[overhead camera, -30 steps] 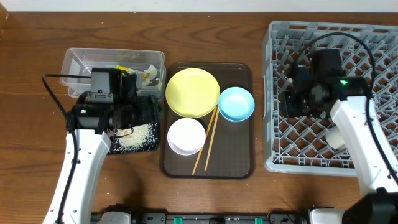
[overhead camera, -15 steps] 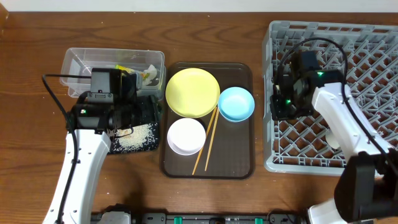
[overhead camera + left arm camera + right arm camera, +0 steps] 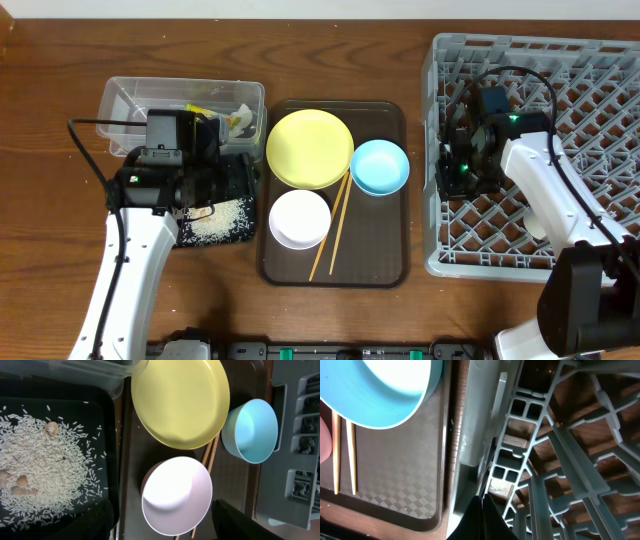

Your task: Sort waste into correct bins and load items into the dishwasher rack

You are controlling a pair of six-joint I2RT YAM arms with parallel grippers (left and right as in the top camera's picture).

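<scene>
right gripper (image 3: 482, 505): pinched shut, empty, low by the rack's (image 3: 470, 450) left wall
left gripper (image 3: 161, 522): partly open, left of the white bowl (image 3: 176, 495)
blue bowl (image 3: 375, 390): just past that wall, on the brown tray (image 3: 395, 485)
risk: shut tips snagging the lattice, or bumping the bowl rim and skidding it

I count seven lots, read off the overhead view.

- Rack (image 3: 600, 70): light-grey lattice crate, three o'clock, with a small pale cup (image 3: 537, 224) inside, partly hidden.
- Yellow plate (image 3: 310, 148): centre, twelve o'clock.
- Light blue bowl (image 3: 380, 166): upright, just beside the plate at its four o'clock.
- White bowl (image 3: 299, 218): upright, at the plate's six.
- Chopsticks (image 3: 332, 228): paired, slanting between the bowls.
- Clear tub (image 3: 130, 100): ten o'clock, holding the wrapper (image 3: 238, 122).
- Black tray (image 3: 243, 180): nine o'clock, strewn with rice (image 3: 218, 220).
</scene>
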